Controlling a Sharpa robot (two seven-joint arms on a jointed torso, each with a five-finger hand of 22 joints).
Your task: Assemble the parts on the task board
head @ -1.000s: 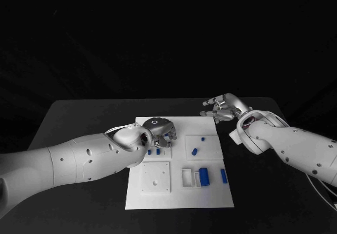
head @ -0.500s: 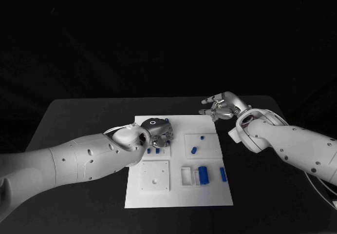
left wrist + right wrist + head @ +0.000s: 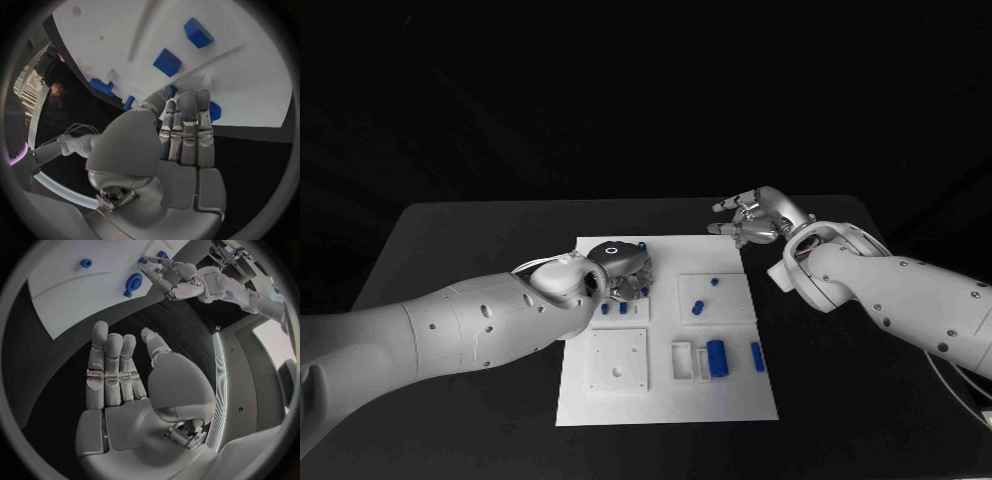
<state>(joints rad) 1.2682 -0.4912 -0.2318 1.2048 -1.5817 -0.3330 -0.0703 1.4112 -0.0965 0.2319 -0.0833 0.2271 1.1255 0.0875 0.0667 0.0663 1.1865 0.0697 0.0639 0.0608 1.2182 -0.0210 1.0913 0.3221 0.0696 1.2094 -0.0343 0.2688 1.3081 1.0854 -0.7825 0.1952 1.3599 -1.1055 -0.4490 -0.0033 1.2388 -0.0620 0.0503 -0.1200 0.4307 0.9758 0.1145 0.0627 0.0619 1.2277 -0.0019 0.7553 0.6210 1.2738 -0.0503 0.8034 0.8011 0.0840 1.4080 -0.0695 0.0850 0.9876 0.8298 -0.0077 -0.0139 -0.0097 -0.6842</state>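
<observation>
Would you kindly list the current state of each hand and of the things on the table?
left hand: fingers bent and part open, over the far left of the board, holding nothing seen.
right hand: open, empty, above bare table beyond the board.
task board: flat on the table.
blue parts: resting on the board.

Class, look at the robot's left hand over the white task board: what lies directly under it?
Under the left hand lies the task board, with blue parts showing beside the fingers. What sits beneath the palm itself is covered.

Black table (image 3: pixel 473 240), white task board (image 3: pixel 668 400) flat at its middle.
</observation>
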